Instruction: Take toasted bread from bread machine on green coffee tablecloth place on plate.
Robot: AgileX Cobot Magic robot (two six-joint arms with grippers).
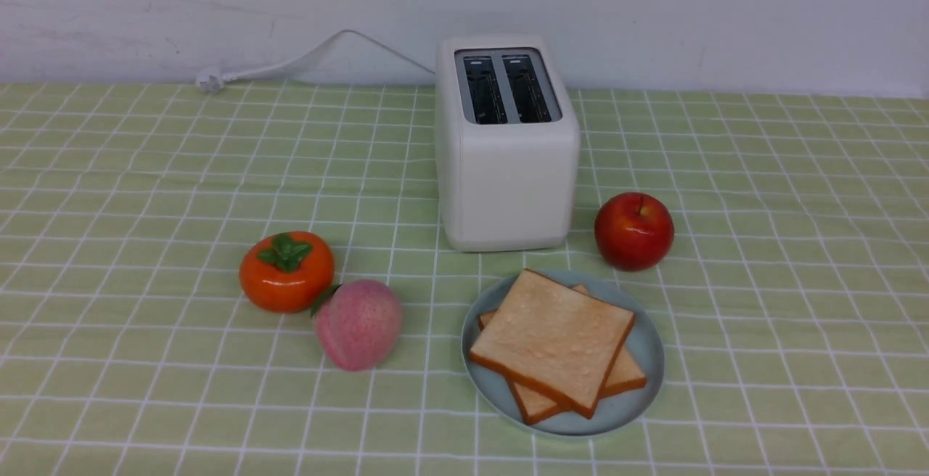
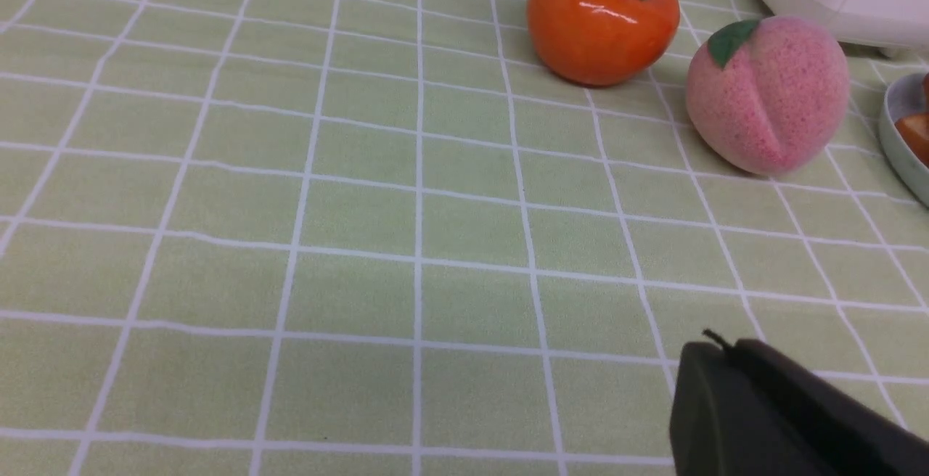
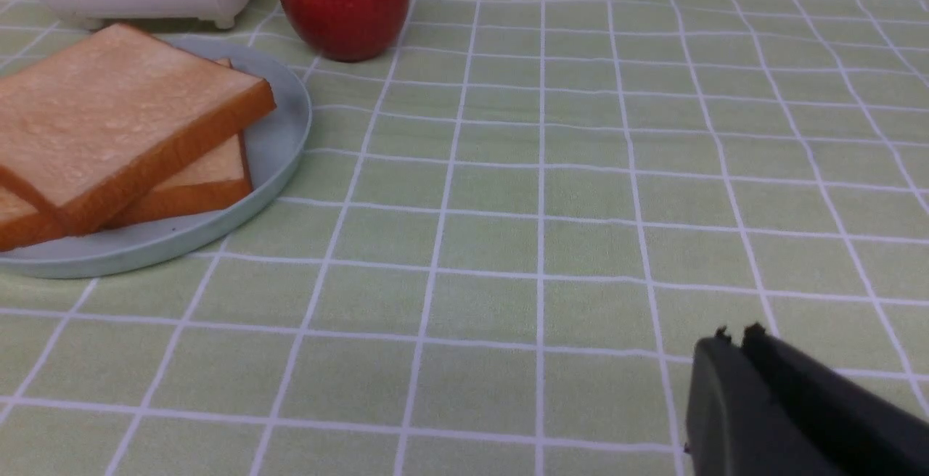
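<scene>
Two toasted bread slices lie stacked on the pale blue-green plate (image 1: 646, 349) in front of the bread machine (image 1: 506, 149): the upper slice (image 1: 551, 334) overlaps the lower slice (image 1: 625, 374). Both toaster slots are empty. The slices (image 3: 101, 120) and the plate (image 3: 279, 138) also show in the right wrist view. My left gripper (image 2: 718, 349) is shut and empty, low over the green tablecloth (image 1: 145, 193), away from the plate. My right gripper (image 3: 733, 337) is shut and empty over bare cloth beside the plate. Neither arm shows in the front view.
A red apple (image 1: 633, 230) stands right of the toaster, near the plate. An orange persimmon (image 1: 287, 271) and a pink peach (image 1: 358, 323) sit left of the plate. The toaster's white cord (image 1: 290, 62) runs back left along the wall.
</scene>
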